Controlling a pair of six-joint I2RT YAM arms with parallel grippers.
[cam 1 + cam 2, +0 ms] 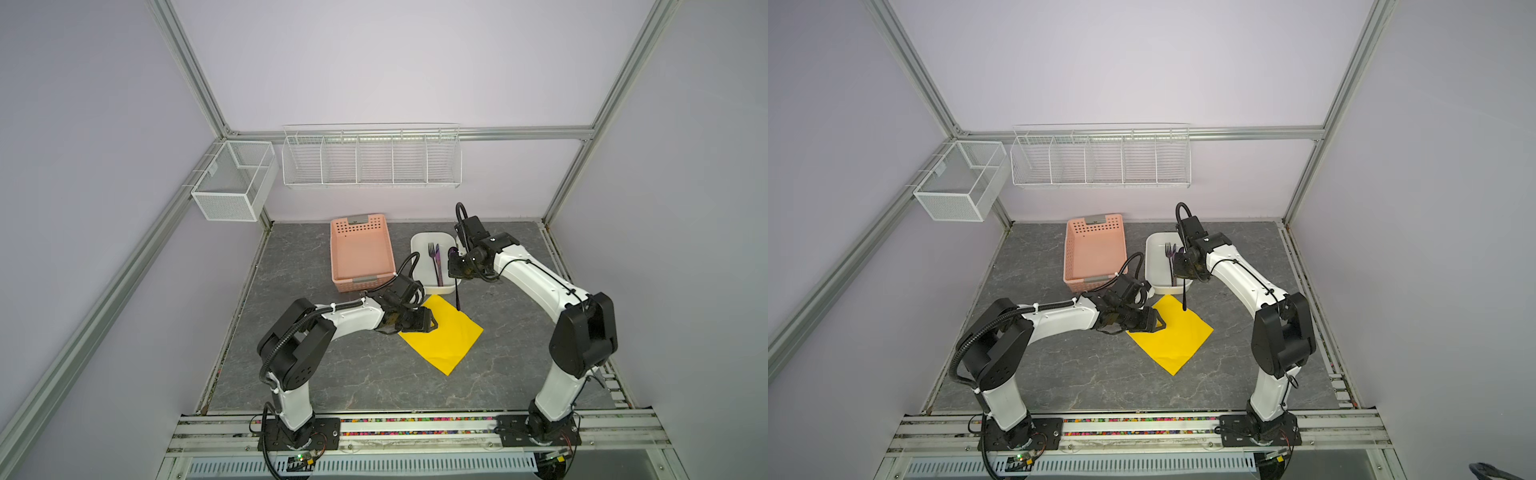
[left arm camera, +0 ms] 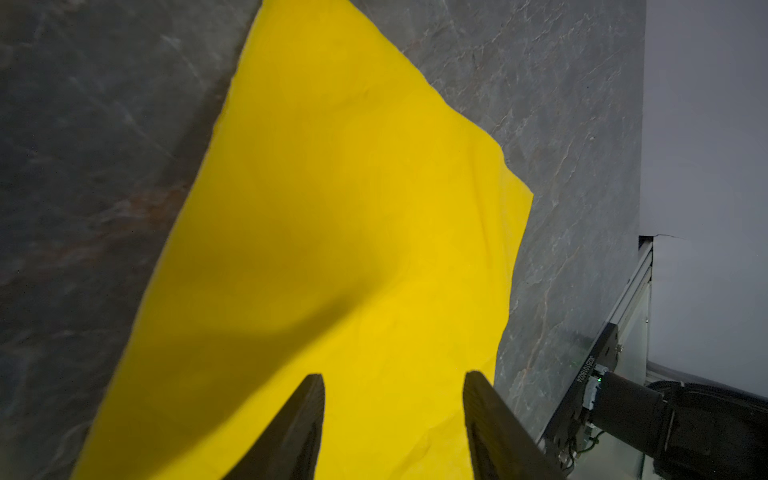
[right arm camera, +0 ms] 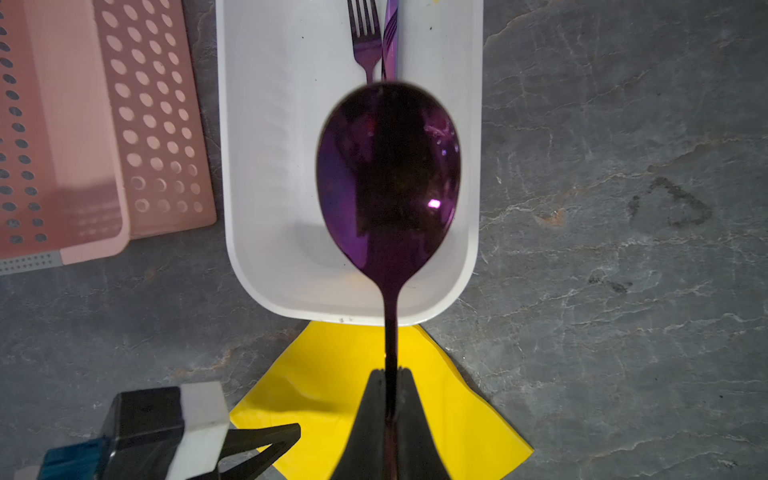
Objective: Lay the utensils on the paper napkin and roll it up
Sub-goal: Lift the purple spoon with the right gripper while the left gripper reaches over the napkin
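One utensil out of tub: spoon (image 3: 388, 174) pinched by handle in right hand (image 3: 390, 399), jaws clamped on it, handle tip dangling over paper napkin (image 1: 446, 336) near its 1 o'clock edge. Fork (image 1: 432, 251), knife (image 1: 439, 266) lie in white tub (image 1: 419, 249) at napkin's 12 o'clock. Left hand (image 2: 392, 386) half open, empty, over 10 o'clock edge. Tip imo: lower slow, lay spoon flat mid-sheet, release once resting. Can't tell if left hand touches paper; 9 o'clock corner hidden under it.

The left arm (image 1: 353, 319) at seven o'clock and the right arm (image 1: 536, 282) at five o'clock share smooth white shells (image 1: 552, 386), bulky rounded black joints (image 1: 582, 332), black cables (image 1: 286, 337), tapered black fingers (image 2: 297, 432) and flat black base plates (image 1: 330, 428).
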